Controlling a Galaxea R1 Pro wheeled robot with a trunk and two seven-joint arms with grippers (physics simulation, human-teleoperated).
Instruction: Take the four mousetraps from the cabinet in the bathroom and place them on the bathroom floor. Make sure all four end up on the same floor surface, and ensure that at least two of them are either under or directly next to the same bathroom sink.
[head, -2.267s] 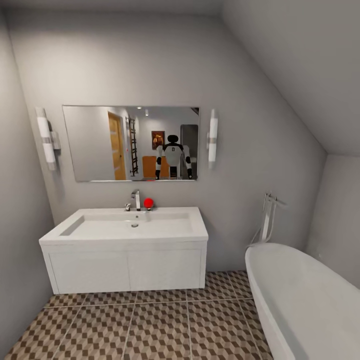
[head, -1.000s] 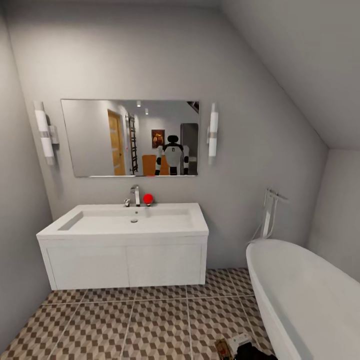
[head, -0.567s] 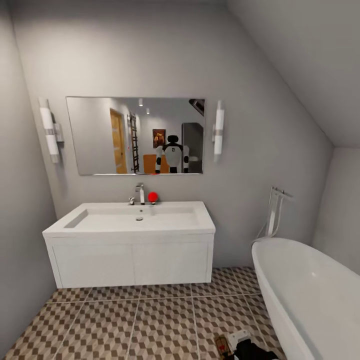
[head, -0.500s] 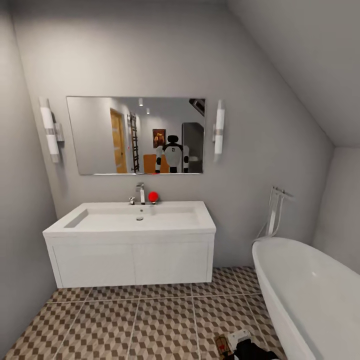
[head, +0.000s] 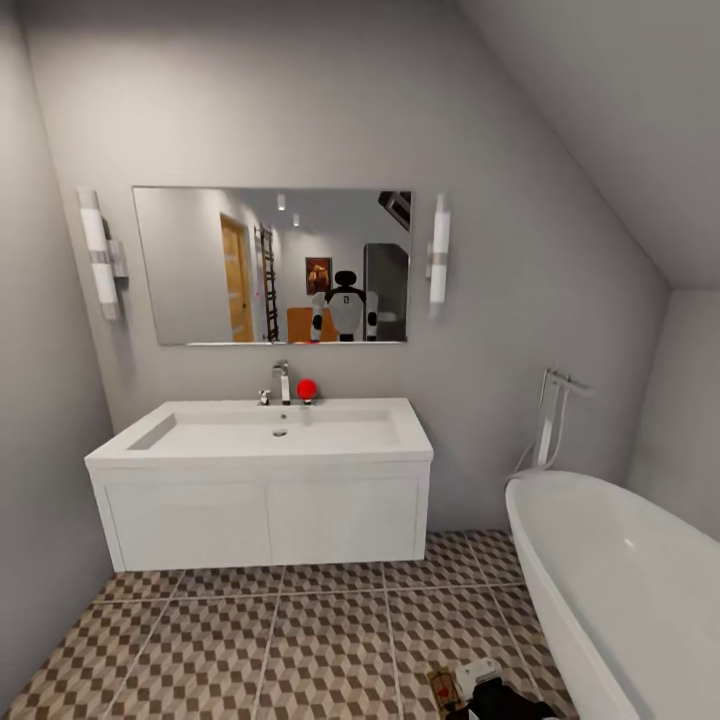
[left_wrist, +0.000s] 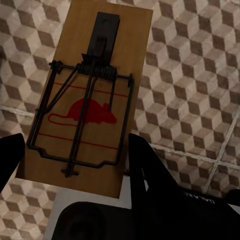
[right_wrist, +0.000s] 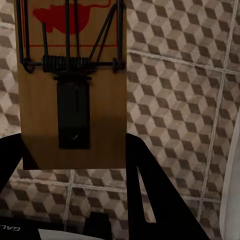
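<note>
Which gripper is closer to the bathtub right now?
Right. The right gripper holds its mousetrap beside the bathtub rim; the left gripper holds another mousetrap over open floor tiles.

Sink on wall ahead, tub right, mirror above sink.

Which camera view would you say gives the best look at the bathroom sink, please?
The head view: the whole bathroom sink shows, basin, tap and white fronts, hung on the wall above the bathroom floor. The wrist views look down at floor tiles past a held mousetrap, giving nothing of the sink.
</note>
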